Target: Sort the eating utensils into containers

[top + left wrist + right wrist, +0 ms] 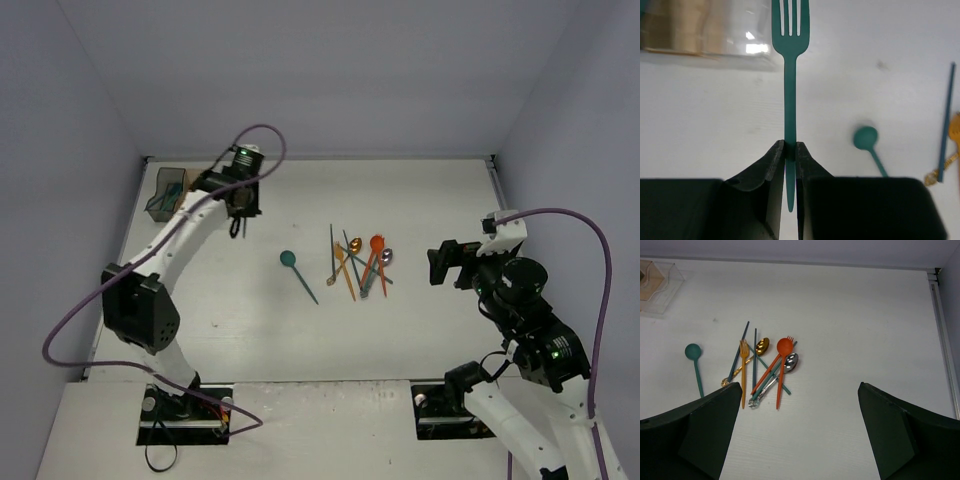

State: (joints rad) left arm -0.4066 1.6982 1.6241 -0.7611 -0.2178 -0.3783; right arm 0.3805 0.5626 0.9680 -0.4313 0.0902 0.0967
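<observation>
My left gripper (790,150) is shut on the handle of a teal fork (790,75), tines pointing away. In the top view it (240,222) hangs just right of the joined containers (168,193) at the far left. The clear bin (715,30) lies just left of the fork's tines. A teal spoon (297,272) lies alone mid-table. A pile of utensils (360,262) lies right of it: an orange spoon on an orange fork, a silver spoon (790,361), a gold spoon (761,346), a yellow fork (743,365) and teal sticks (754,355). My right gripper (800,430) is open and empty, right of the pile.
The table's back edge and grey walls close in behind the containers. A metal rail (942,330) runs along the table's right edge. The teal spoon (867,140) and a teal stick (946,120) show at the right of the left wrist view.
</observation>
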